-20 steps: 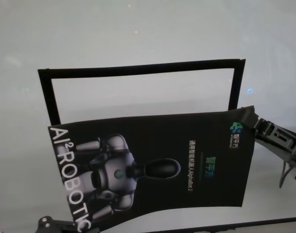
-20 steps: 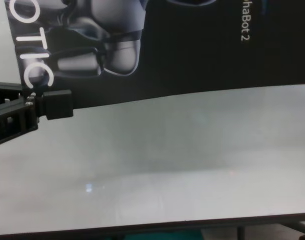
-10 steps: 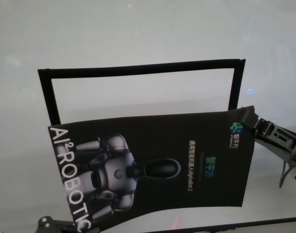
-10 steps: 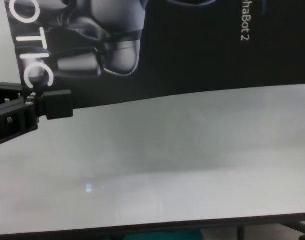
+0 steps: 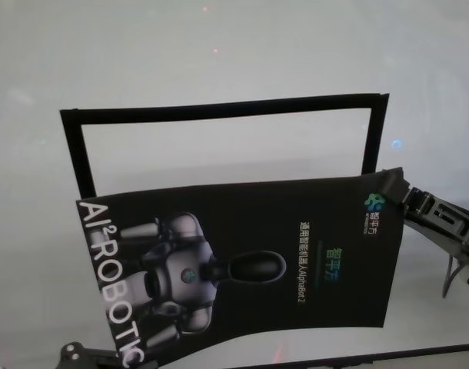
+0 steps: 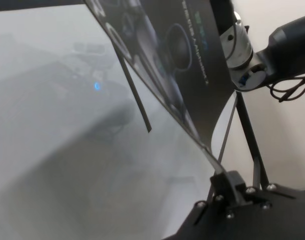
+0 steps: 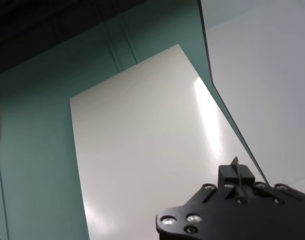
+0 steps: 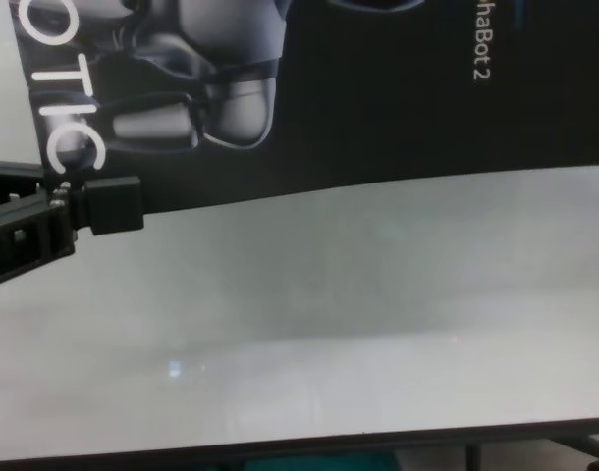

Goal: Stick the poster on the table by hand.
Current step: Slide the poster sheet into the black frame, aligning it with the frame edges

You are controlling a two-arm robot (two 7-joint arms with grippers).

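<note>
The poster [image 5: 242, 261], glossy black with a silver robot figure and white "AI²ROBOTIC" lettering, hangs stretched over the white table [image 5: 219, 46]. My left gripper [image 8: 108, 204] is shut on its near left corner, just below the letters; in the left wrist view the poster [image 6: 177, 60] runs edge-on into the fingers [image 6: 227, 180]. My right gripper [image 5: 407, 201] is shut on the far right corner beside the small logo. The right wrist view shows the poster's white back [image 7: 142, 150] and its thin edge held in the fingers [image 7: 236, 175].
A black rectangular tape outline [image 5: 219, 110] lies on the table behind and partly under the poster. The table's dark near edge [image 8: 299, 449] runs along the bottom of the chest view. The right arm [image 6: 272, 45] shows behind the poster in the left wrist view.
</note>
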